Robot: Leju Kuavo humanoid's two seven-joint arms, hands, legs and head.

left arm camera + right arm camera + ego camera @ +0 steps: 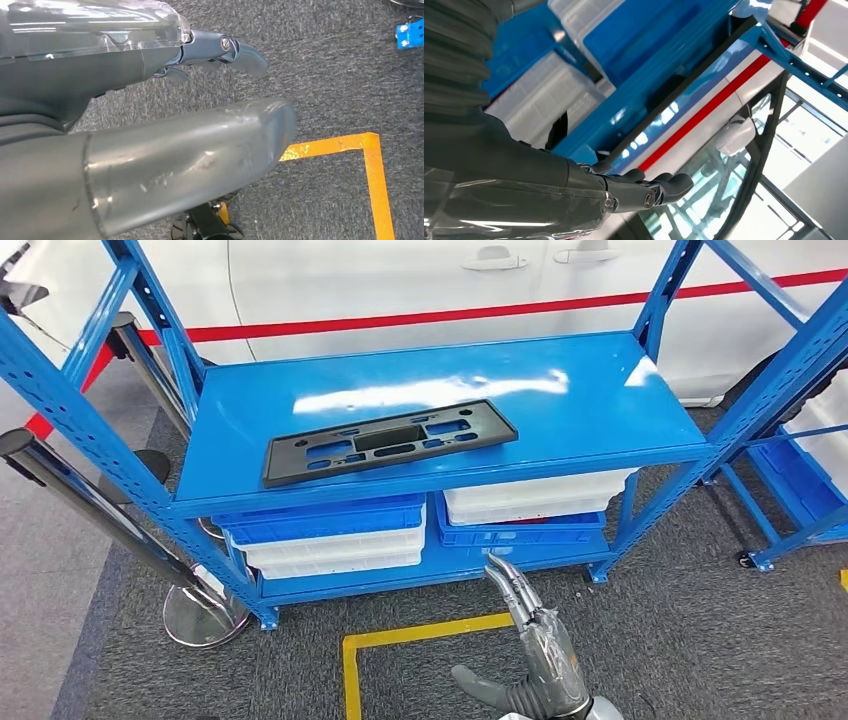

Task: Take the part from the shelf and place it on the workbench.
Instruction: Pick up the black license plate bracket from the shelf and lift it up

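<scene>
Head view: the black part (pixel 389 441) lies flat on the blue shelf (pixel 600 400), above stacked bins (pixel 330 535). The right hand (pixel 540 635) rises over the grey carpet (pixel 700 640), below and well apart from the part, fingers straight, holding nothing.
Left wrist view: the left hand (pixel 150 100) hangs over carpet and orange tape (pixel 345 145), fingers together, empty.
Right wrist view: the right hand's fingers (pixel 659 187) are extended together near the shelf edge.

Lighting: bright, even, overhead. White glare streaked the blue shelf (pixel 440 390). Head view bowed at edges. Left robot hand (pixel 150 125) close, soft-focused.
</scene>
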